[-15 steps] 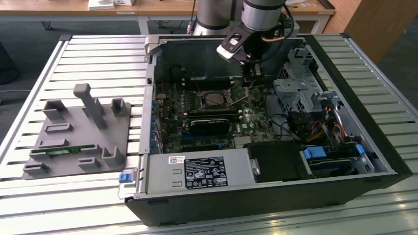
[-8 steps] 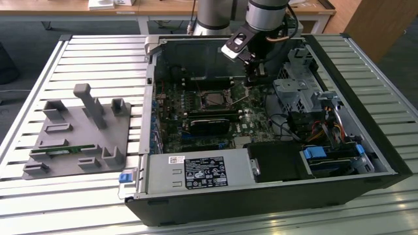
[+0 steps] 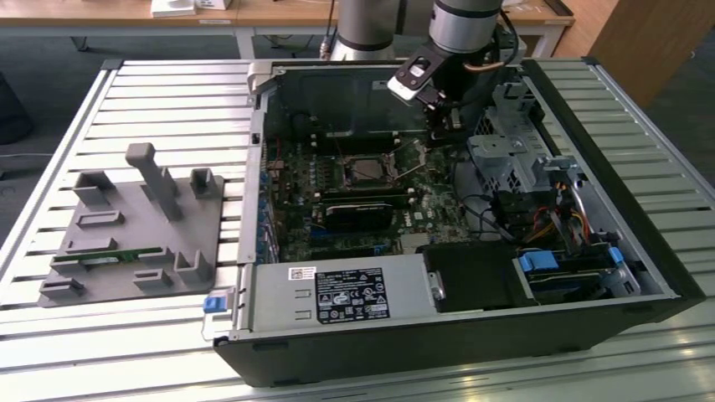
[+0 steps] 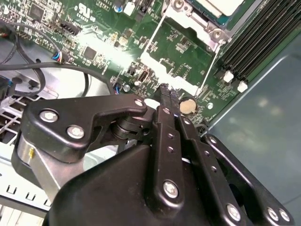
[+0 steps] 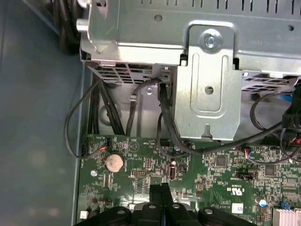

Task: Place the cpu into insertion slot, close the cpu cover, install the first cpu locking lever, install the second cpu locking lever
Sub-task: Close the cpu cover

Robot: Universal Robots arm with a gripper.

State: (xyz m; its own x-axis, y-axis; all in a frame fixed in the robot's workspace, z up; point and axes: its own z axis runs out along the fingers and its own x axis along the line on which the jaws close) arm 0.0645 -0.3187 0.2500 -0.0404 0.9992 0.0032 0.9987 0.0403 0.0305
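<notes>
Grey tray [image 3: 134, 226], left of the exterior view: upright holders and one green memory stick [image 3: 110, 256] lying flat near its lower edge. Open case [image 3: 447, 352], centre to right, with the green board [image 3: 436, 219] on its floor. Labelled power unit [image 3: 335, 295], lower centre. Black card [image 3: 360, 211], mid-frame, just below the slot. Slot [image 3: 367, 172], centre of the board, black-rimmed. Cpu [image 4: 223, 5]: pale metal top, seated in the slot, seen in the second wrist view. Cover [image 4: 162, 73]: silvery frame swung open off the slot, with green board showing through its cut-out; it stands between the cpu and the fingertips. Gripper [image 3: 447, 132], upper centre-right of the exterior view, hanging from the arm [image 3: 460, 25]. It sits low over the board, between the slot and the drive cage [image 3: 508, 159] and apart from the slot. Fingers [image 4: 165, 117], black, pressed together along their length in both wrist views. Nothing is visible between them, and the tips are close above the board beside the cover's outer edge; I cannot tell whether they touch it. Coin cell [image 5: 114, 163], just beside the tips. Cables [image 3: 564, 222], far right.
</notes>
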